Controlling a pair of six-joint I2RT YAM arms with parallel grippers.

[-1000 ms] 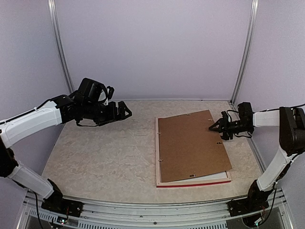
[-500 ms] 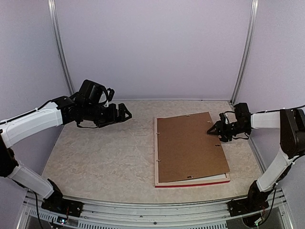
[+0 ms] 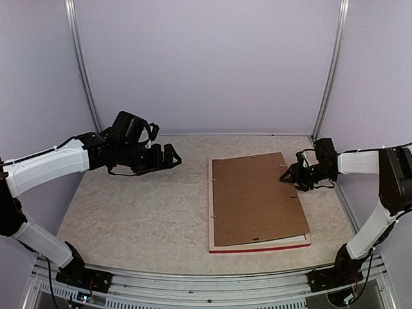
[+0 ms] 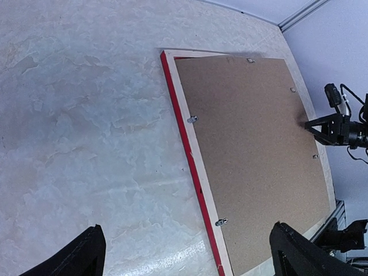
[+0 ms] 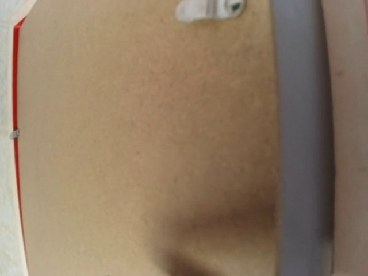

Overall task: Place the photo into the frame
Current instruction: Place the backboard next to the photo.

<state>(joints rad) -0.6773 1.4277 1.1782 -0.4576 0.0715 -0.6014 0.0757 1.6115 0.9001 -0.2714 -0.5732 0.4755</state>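
On your left, the left gripper hangs in the air above the table, well apart from everything else. Its fingers are spread as wide as they go and they hold nothing. Look to the middle and you find the frame lying flat on the table, face down, on the right half. You can see its pale wood back and a thin red edge along the left side and the near side. A brown backing board lies on top of the frame and covers nearly all of it. The board sits a little crooked, so its far right corner pokes out past the frame. Small metal clips sit along the frame's sides. You cannot see the photo in any view. On your right, the right gripper is down low with its tip right at the right edge of the board, near the far end. Its own camera is so close that you get only a blurry brown board, so you cannot tell how far its fingers are apart or if they hold the board.
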